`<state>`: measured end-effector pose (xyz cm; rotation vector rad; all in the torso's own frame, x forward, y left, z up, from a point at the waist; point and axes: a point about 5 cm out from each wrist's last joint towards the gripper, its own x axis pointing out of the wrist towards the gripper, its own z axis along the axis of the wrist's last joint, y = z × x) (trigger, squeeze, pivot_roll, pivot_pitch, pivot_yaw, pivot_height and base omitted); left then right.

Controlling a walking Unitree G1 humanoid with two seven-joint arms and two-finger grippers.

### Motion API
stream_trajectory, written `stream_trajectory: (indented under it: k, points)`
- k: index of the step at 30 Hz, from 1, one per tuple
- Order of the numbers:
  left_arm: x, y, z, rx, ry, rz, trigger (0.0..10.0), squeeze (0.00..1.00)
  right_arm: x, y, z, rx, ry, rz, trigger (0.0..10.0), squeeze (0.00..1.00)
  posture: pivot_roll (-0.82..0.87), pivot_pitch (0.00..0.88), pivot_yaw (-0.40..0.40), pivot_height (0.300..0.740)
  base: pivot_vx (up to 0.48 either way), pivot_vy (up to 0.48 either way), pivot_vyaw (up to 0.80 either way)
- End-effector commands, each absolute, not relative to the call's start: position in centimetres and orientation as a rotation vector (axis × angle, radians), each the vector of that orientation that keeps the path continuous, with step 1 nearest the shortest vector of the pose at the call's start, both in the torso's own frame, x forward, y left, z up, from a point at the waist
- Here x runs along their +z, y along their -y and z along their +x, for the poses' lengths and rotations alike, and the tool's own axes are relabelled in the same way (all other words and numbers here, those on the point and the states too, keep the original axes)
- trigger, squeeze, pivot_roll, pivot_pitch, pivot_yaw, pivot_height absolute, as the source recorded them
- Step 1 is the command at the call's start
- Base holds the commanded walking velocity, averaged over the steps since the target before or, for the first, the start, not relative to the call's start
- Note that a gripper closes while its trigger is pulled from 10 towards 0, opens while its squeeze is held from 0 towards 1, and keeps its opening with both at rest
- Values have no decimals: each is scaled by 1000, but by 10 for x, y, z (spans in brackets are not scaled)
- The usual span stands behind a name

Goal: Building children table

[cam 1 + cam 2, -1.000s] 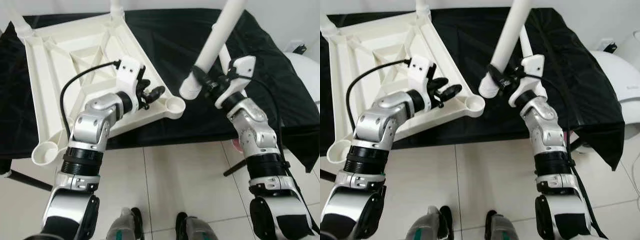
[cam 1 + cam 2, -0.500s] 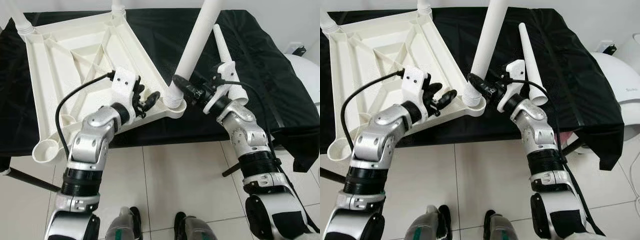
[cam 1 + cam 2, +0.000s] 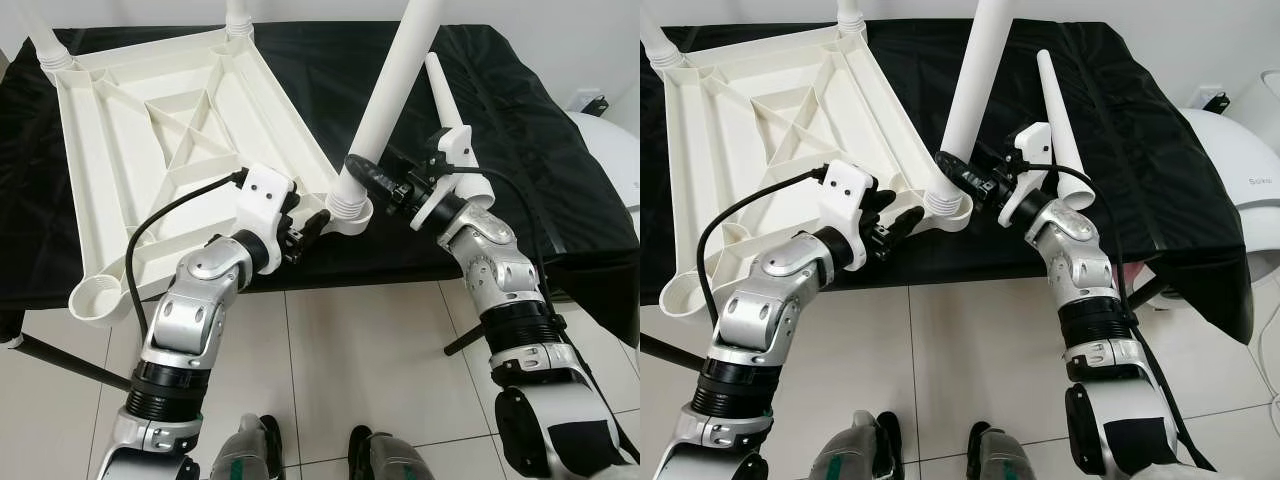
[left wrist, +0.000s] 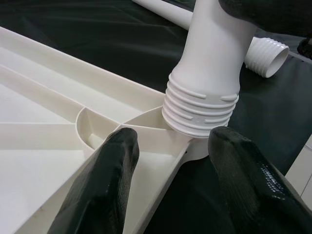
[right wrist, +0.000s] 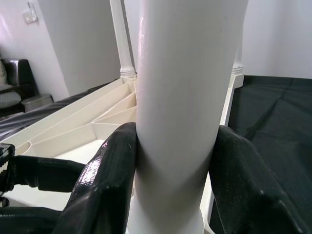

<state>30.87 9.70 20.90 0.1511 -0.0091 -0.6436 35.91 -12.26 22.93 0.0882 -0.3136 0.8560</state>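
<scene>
Leg-fitting step in hand: leg point(image 3: 392, 92) was clamped in right end effector point(image 3: 372, 178), threaded end seated tilted at corner socket point(image 3: 348, 210) of upturned tabletop point(image 3: 150, 130) on counter point(image 3: 520, 130). Left end effector point(image 3: 305, 228), fingers apart, straddled that corner. Next, likely: leg to be straightened and screwed in

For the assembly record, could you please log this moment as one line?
right claw: shut on leg | leg: in corner socket | left claw: open at tabletop | spare leg: on cloth
</scene>
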Motion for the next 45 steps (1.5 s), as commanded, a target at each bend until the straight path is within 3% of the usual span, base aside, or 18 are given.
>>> stream_trajectory:
  k: [1,12,45]
  points:
    - [205,-100,308,-554,3,161,10000,0,234,125,360,867,335,56,10000,0,-36,174,-47,740,0,0,0]
    - [205,-102,307,-545,-7,160,10000,0,229,139,367,865,317,43,10000,0,-31,187,-39,740,0,0,0]
    - [207,-102,295,-555,-26,158,10000,0,232,133,380,984,296,-65,10000,0,1,229,-47,740,0,0,0]
